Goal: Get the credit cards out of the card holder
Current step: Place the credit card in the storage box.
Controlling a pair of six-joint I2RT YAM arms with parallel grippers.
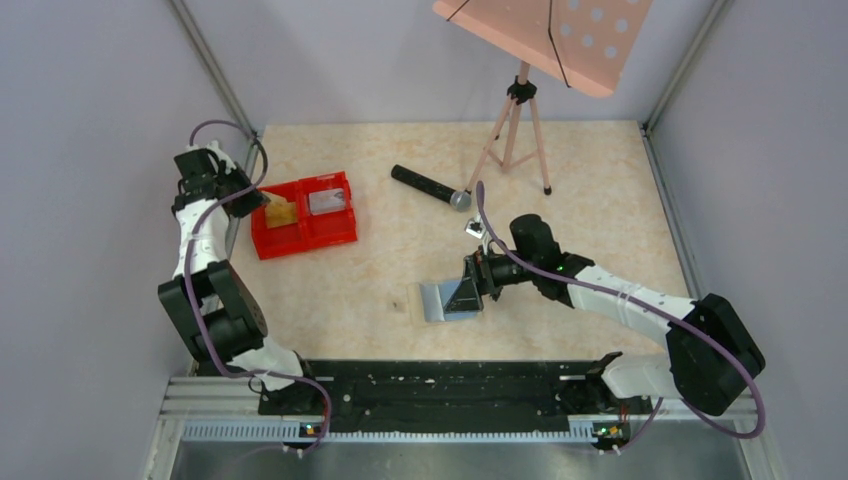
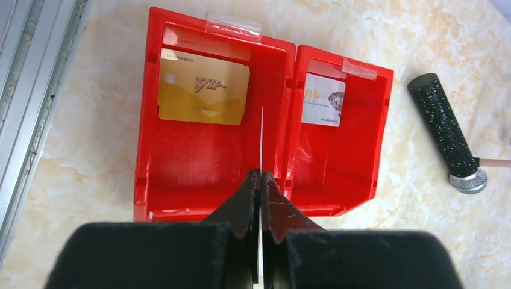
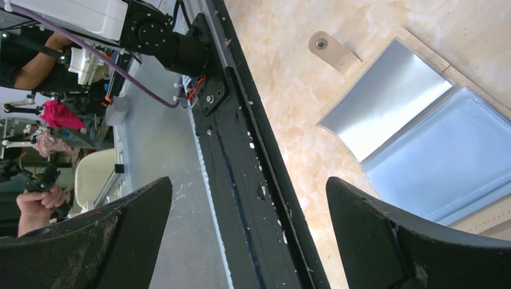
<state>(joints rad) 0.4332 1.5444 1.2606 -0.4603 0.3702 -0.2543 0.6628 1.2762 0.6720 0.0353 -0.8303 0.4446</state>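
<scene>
**A:** How far along is it?

**B:** Two cards already lie in the red tray (image 2: 199, 162): a gold card (image 2: 203, 94) in its left compartment and a silver card (image 2: 323, 100) in the right one. The left end effector (image 2: 260, 180) is clamped on a third card (image 2: 262, 138), seen edge-on above the tray near the divider. That one is out but not yet dropped.

**A:** And the holder itself?

**B:** The card holder (image 1: 452, 298) lies open on the bench (image 1: 350, 290), well apart from the tray. The right end effector (image 3: 250, 186) hovers at its edge with jaws spread wide, gripping nothing.

**A:** Anything left inside?

**B:** A silvery sheet (image 3: 385, 99) lies on one panel. I can't tell whether it's another card or only a pocket. I'd judge the task mostly done: the held card needs releasing, and there is perhaps one more to pull.
</scene>
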